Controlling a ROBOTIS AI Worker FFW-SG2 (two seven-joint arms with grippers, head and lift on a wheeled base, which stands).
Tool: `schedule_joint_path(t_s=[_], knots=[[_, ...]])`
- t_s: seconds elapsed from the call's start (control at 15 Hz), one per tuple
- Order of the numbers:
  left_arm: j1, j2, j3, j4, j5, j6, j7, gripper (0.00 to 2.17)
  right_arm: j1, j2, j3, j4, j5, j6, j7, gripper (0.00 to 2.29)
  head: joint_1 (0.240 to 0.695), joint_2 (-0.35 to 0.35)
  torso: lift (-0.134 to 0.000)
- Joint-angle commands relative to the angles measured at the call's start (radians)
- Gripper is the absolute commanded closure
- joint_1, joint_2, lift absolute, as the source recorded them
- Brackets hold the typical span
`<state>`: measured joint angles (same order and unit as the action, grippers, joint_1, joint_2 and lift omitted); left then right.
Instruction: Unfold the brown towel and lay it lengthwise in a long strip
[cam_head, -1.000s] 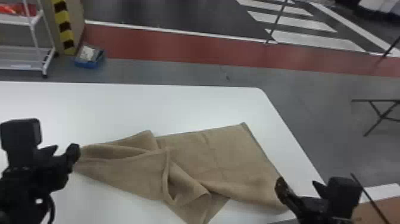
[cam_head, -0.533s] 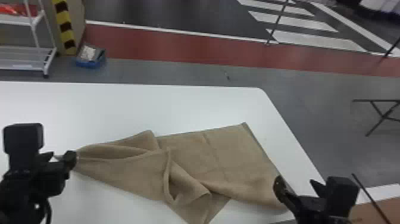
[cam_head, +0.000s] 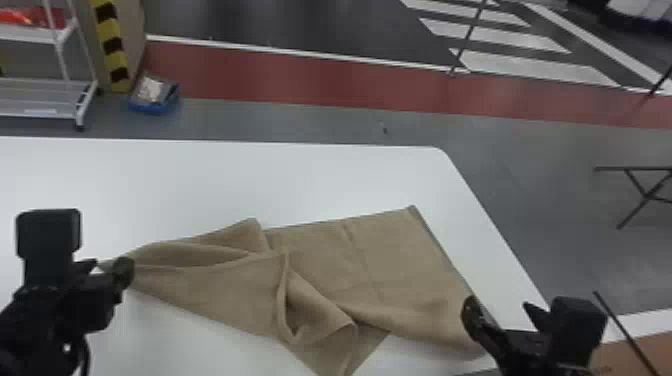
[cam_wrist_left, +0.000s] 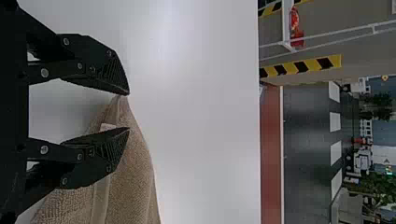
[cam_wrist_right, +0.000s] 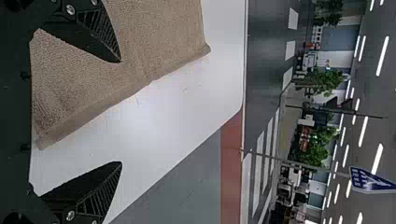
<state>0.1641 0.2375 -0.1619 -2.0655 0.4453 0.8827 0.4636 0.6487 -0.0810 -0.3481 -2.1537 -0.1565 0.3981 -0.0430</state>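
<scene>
Two grippers, two fingers each. Left gripper (cam_head: 109, 266) is sitting at the towel's left end, fingers apart; the narrow towel corner is lying between them, one finger overlapping the cloth. Right gripper (cam_head: 500, 307) is sitting at the towel's right end, near the table's right edge, fingers spread wide: one is overlapping the cloth, the other is standing clear of it.

One brown towel (cam_head: 400, 260) is lying across the table, partly unfolded. Fabric is looking matte and nubby, with a smoother hem along its right end. Left end is tapering to a point; right part is spreading flatter, with faint creases. In the middle, folds are bunching and curling into a raised loop, and a flap is pointing to the near side. That bunching is standing in the way of a flat strip. One small pale tag (cam_wrist_left: 107, 127) is showing by the left corner.

One white table (cam_head: 325, 175), smooth, round-cornered, is carrying the towel. Beyond it: one white rack (cam_head: 40, 110) is holding red stuff, one blue bin (cam_head: 150, 106) is sitting on the floor, one black folding stand (cam_head: 645, 192) is standing off right.
</scene>
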Motion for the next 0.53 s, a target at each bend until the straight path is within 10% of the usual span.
schedule_joint_path(t_s=[0.0, 0.47], knots=[[0.0, -0.001, -0.001, -0.002, 0.001, 0.006, 0.0, 0.73, -0.001, 0.0, 0.0, 0.0, 0.0, -0.003, 0.0, 0.11, 0.695, -0.277, -0.123], [0.002, -0.001, -0.004, 0.021, -0.011, 0.016, -0.005, 0.71, -0.001, 0.001, 0.0, 0.005, -0.005, -0.018, 0.006, 0.11, 0.695, -0.277, -0.123]])
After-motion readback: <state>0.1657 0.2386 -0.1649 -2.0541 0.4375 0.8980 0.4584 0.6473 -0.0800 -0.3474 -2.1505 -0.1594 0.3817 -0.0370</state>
